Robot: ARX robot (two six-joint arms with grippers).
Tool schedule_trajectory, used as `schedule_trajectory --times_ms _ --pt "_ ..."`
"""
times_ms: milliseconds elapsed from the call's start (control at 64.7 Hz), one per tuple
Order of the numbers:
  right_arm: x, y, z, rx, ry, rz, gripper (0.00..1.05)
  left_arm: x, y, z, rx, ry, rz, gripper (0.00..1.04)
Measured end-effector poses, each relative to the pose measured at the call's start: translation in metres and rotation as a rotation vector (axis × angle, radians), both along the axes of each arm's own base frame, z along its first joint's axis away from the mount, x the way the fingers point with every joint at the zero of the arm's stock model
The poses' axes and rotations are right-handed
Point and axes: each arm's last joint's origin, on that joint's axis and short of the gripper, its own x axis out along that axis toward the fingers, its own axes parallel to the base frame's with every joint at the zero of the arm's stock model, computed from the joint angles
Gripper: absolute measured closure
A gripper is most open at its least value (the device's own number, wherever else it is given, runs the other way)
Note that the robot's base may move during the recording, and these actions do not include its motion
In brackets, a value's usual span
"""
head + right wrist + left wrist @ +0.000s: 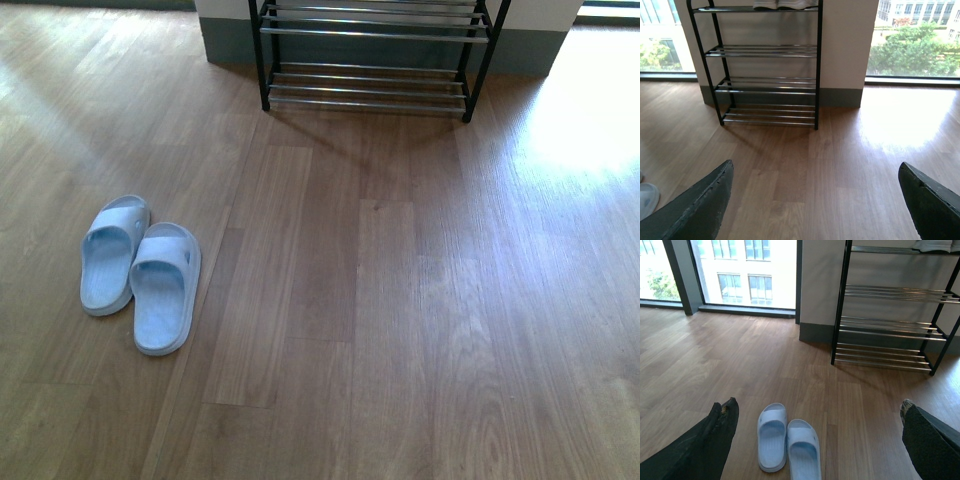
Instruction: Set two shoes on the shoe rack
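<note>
Obs.: two pale blue slide sandals are lying side by side on the wood floor (420, 300), soles down, toes pointing toward the rack. The farther slide (110, 255) and the nearer slide (165, 290) are touching along their inner edges, the nearer one sitting a little further back toward the robot. Both are resting to the robot's left, well apart from the shoe rack (365, 88).

Rack: black frame and chrome rod tiers, standing against the wall (845, 45) between two windows. The wrist views are showing four tiers. Something pale (785, 4) is sitting on the top tier, cut off by the picture edge; I cannot tell what it is. On the three lower tiers only the rods are showing. Neither slide is on the rack.

Left gripper (817, 407): jaws are spread wide, hanging above the floor, with both slides showing between the dark fingers (720, 430).

Right gripper (816, 169): jaws are likewise gaping wide, facing the rack, with only floorboards between them. The toe of one slide is just peeking in at the edge of that view.
</note>
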Motion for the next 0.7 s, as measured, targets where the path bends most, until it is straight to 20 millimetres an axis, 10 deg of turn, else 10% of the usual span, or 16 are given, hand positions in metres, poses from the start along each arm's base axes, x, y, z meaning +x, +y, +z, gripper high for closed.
schedule_trajectory --times_ms 695 --pt "-0.0001 0.0 0.0001 0.0 -0.001 0.003 0.09 0.0 0.0001 0.0 0.0 0.0 0.004 0.09"
